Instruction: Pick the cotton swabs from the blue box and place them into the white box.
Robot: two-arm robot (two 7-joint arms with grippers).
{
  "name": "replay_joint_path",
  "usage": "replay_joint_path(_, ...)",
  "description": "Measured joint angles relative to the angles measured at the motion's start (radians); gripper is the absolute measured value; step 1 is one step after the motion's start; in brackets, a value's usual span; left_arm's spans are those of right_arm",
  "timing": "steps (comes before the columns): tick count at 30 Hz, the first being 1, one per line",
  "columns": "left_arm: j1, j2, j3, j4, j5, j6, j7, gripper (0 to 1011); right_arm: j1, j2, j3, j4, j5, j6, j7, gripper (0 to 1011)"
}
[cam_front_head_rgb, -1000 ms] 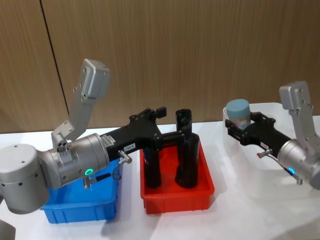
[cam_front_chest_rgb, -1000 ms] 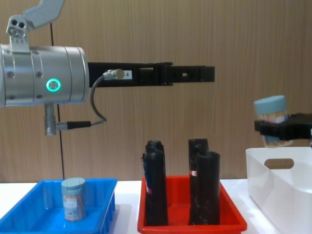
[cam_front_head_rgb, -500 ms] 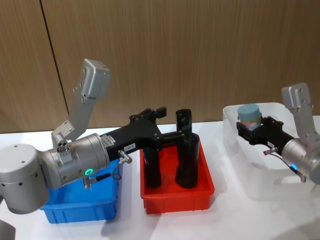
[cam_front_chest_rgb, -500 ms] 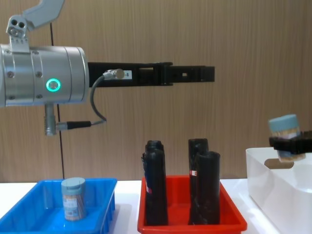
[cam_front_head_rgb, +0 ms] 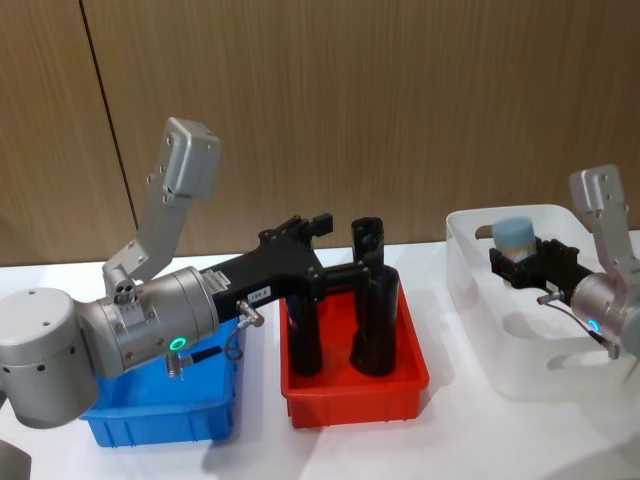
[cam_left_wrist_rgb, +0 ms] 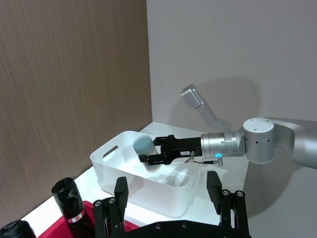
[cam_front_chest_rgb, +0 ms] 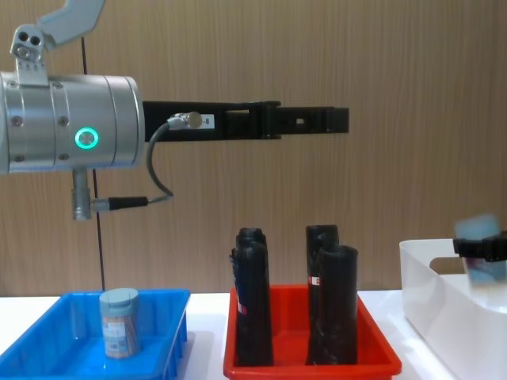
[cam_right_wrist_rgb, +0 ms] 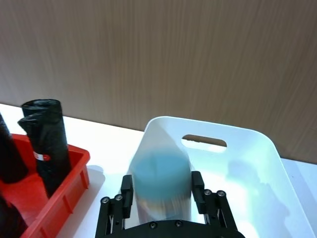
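Head view, from the left: the blue box [cam_front_head_rgb: 150, 425] lies under the left arm, and in chest view one swab jar [cam_front_chest_rgb: 120, 323] stands upright inside it. The left gripper [cam_front_head_rgb: 306, 224] hangs high over the red tray [cam_front_head_rgb: 412, 385] with black cylinders [cam_front_head_rgb: 375, 310]; its fingers are spread apart and hold nothing. At the right, the right gripper [cam_front_head_rgb: 512, 262] is opening around a second jar [cam_front_head_rgb: 515, 236], upright, within the white box [cam_front_head_rgb: 470, 300], about at rim level
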Motion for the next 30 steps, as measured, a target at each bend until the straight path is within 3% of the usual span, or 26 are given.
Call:
replay_joint_path(12,0.000,0.000,0.000,0.000,0.000,0.000,0.000,1000,0.038,-0.007,0.010,0.064,-0.005,0.005,0.000,1000)
replay_joint_path(30,0.000,0.000,0.000,0.000,0.000,0.000,0.000,1000,0.040,-0.003,0.024,0.070,0.001,-0.010,-0.003,1002)
